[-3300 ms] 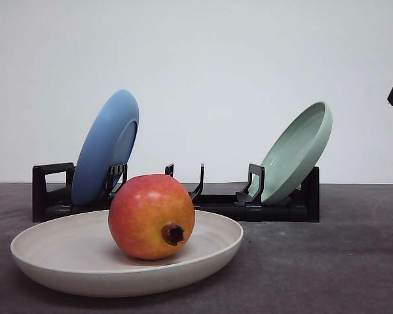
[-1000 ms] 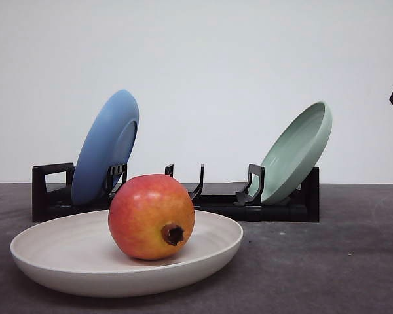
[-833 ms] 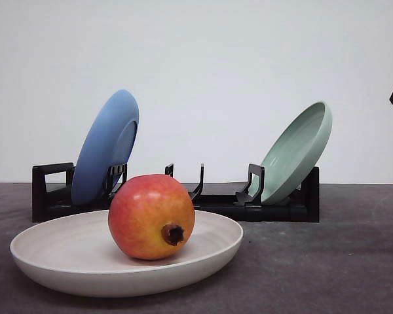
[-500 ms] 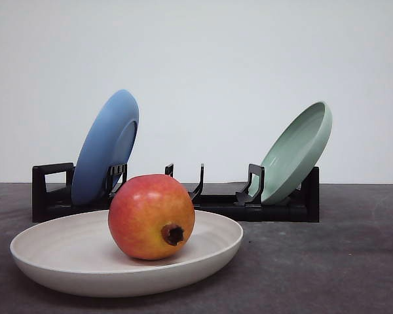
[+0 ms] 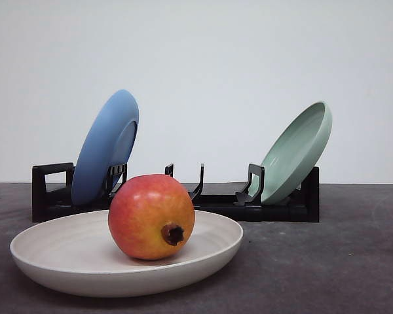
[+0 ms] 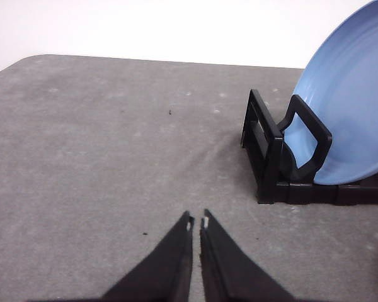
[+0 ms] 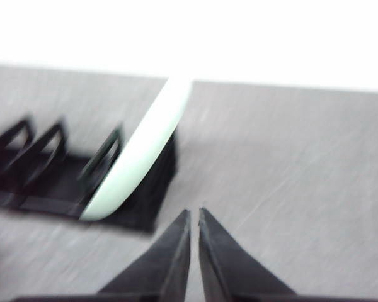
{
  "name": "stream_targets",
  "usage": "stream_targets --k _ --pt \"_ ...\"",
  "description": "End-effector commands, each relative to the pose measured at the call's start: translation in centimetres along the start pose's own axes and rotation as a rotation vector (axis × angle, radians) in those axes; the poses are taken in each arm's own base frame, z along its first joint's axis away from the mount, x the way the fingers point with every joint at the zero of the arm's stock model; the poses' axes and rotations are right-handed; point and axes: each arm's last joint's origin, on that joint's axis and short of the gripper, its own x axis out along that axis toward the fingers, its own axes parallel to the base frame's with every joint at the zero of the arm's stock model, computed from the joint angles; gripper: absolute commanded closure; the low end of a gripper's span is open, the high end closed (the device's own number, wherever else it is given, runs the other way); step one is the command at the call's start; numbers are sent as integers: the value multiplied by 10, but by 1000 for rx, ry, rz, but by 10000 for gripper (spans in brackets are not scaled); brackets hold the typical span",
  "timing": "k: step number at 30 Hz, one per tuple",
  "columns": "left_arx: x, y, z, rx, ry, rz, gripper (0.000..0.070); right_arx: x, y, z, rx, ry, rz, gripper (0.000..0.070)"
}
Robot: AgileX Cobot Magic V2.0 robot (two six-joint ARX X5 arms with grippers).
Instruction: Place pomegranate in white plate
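One pomegranate point(image 5: 151, 216) sits inside the white plate point(image 5: 65, 265) at the near left of the grey table point(image 5: 327, 261), its dark crown stub facing the camera and slightly right. Fruit rests on the plate's inner surface, roughly central, nothing gripping it.

Behind the plate stands a black dish rack point(image 5: 209, 199). A blue plate point(image 5: 105, 147) leans in its left end; a pale green plate point(image 5: 298, 150) leans in its right end — both tilted, both seated in slots. Middle slots hold nothing visible.

Left gripper point(image 6: 196, 221): fingertips drawn together with only a hairline gap, holding nothing, poised above bare table near the rack's left end and the blue plate point(image 6: 346, 107).

Right gripper point(image 7: 194, 212): fingertips likewise together, nothing between them — picture blurred. It is near the pale green plate point(image 7: 138, 154) and the rack's right end point(image 7: 50, 170).
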Motion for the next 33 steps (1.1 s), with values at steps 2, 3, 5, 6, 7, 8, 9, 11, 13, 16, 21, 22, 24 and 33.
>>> stream_targets --k 2,3,5,6,7,8,9,11,13,16,21,22,24,33 --pt "1 0 -2 0 -2 2 700 -4 -6 -14 0 -37 -76 677" --pt "1 0 -2 0 -2 2 700 -5 -7 -20 1 -43 -100 677" --pt "1 0 -2 0 -1 2 700 -7 -10 -30 4 -54 -126 677" --pt "1 0 -2 0 -1 2 700 -8 -11 -34 5 -62 -135 677" --pt "1 0 -2 0 -2 2 700 -9 -12 -37 6 -69 -143 677" --pt "1 0 -2 0 -2 2 700 -10 -13 -41 6 -75 -146 677" --pt "1 0 -2 0 -2 2 700 -10 -14 -44 7 -81 -150 677" --pt "1 0 -2 0 -2 1 700 -11 -15 -49 7 -91 -161 677" --pt "1 0 -2 0 -2 1 700 -11 -16 -55 7 -104 -168 677" --pt "1 0 -2 0 -2 2 700 -13 -16 -57 8 -101 -174 677" --pt "1 0 -2 0 -4 2 700 -13 -16 -58 8 -99 -164 677" --pt "1 0 -2 0 -5 2 700 -13 -16 -58 8 -99 -164 677" --pt "1 0 -2 0 -7 1 700 -13 -16 -58 7 -99 -165 677" --pt "1 0 -1 0 -9 1 700 -13 -16 -58 7 -99 -165 677"
